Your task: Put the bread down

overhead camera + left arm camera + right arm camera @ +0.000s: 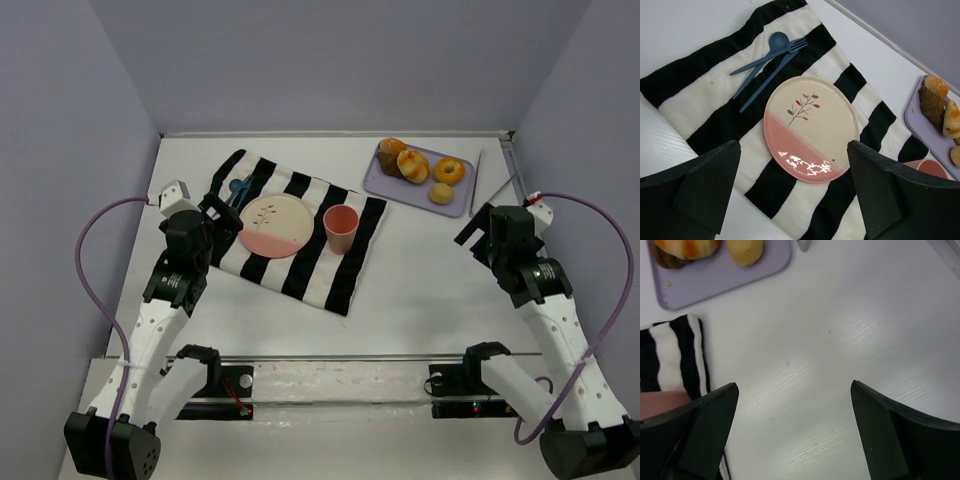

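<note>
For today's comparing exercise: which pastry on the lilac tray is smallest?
The smooth pale-yellow bun at the tray's near edge; the ring doughnut and both browner buns are larger.

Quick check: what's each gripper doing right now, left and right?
Left gripper: open, nothing between the jaws.
Right gripper: open, nothing between the jaws.

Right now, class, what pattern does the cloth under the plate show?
Black and white stripes; the cloth shows best in the top external view.

On the cloth [300,255], left — plate [270,225], cup [340,228] (to its right); bread [441,194] on the tray [461,203], back right.
</note>
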